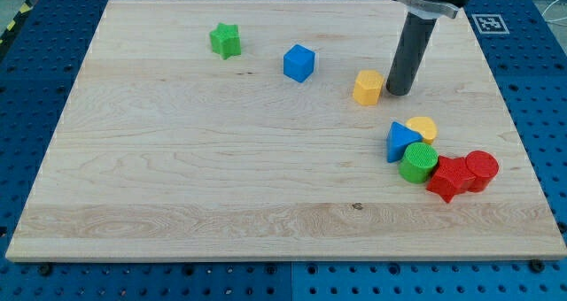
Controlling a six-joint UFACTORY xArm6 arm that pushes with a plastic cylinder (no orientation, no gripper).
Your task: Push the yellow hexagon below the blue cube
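Observation:
The yellow hexagon lies on the wooden board, right of centre near the view's top. The blue cube sits to its left and slightly higher. My tip is at the hexagon's right side, touching or nearly touching it. The dark rod rises from there to the view's top edge.
A green star lies at the upper left. A cluster at the lower right holds a blue triangle, a yellow heart, a green cylinder, a red star and a red cylinder.

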